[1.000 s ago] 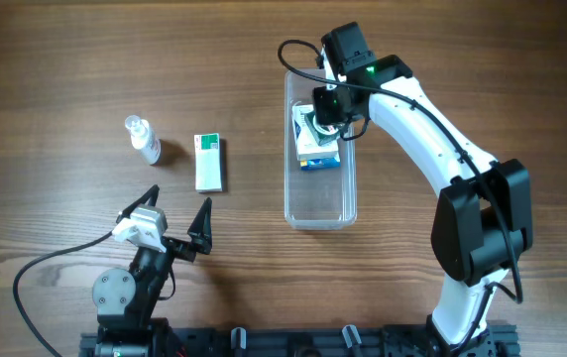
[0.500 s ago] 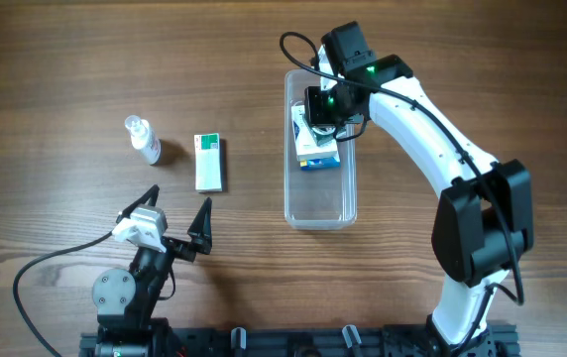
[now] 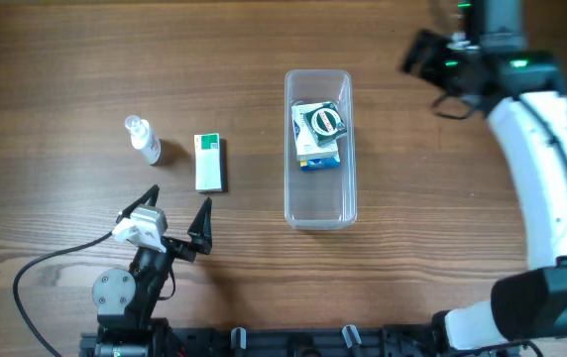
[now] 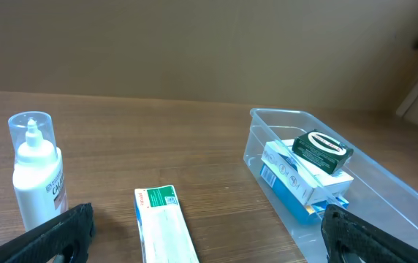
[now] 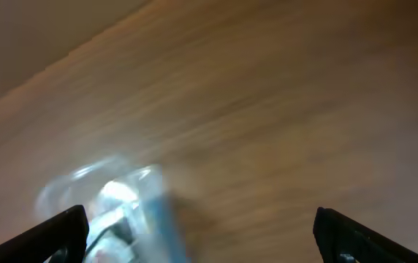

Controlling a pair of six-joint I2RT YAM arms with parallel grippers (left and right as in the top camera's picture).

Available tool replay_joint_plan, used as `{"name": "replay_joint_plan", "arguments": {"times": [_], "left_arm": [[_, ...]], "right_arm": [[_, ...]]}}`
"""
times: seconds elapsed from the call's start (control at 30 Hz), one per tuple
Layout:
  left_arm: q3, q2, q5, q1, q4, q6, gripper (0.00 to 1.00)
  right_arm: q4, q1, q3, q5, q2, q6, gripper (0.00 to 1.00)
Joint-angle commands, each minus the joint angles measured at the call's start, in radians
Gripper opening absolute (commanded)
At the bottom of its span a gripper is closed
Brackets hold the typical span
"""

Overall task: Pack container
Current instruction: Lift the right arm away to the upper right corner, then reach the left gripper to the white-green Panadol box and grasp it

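Note:
The container (image 3: 319,203) is a clear, long bin at the table's middle. In it lies a blue and white box (image 3: 315,151) with a dark green flat pack (image 3: 324,122) on top. My right gripper (image 3: 419,54) is open and empty at the far right, well clear of the bin. Its wrist view is blurred, with the container (image 5: 96,191) at lower left and the right gripper (image 5: 203,234) spread wide. My left gripper (image 3: 174,211) stands open near the front left. In its view the left gripper (image 4: 209,232) faces the container (image 4: 388,201).
A green and white box (image 3: 208,162) lies left of the bin, and a small white bottle with a clear cap stands further left. In the left wrist view, the bottle (image 4: 37,179) and the green and white box (image 4: 165,228) are close ahead.
My right gripper has let go of the dark green pack onto the box in the bin. It has opened and swung up and away to the right. The left arm is still.

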Motion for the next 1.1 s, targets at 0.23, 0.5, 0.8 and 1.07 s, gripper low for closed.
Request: {"name": "replay_joint_plan", "arguments": {"times": [0.23, 0.5, 0.8, 1.07], "left_arm": [[-0.007, -0.006, -0.002, 0.008, 0.002, 0.023, 1.00], [-0.007, -0.006, -0.002, 0.008, 0.003, 0.023, 1.00], [0.027, -0.005, 0.378, 0.007, 0.105, -0.133, 1.00], [0.539, 0.326, 0.262, 0.007, -0.372, -0.028, 1.00]], "right_arm": [[-0.055, -0.336, -0.039, 0.032, 0.041, 0.080, 1.00], [-0.054, -0.336, -0.039, 0.032, 0.041, 0.081, 1.00], [-0.052, -0.336, -0.039, 0.032, 0.041, 0.081, 1.00], [-0.051, -0.336, -0.039, 0.032, 0.041, 0.081, 1.00]]}}
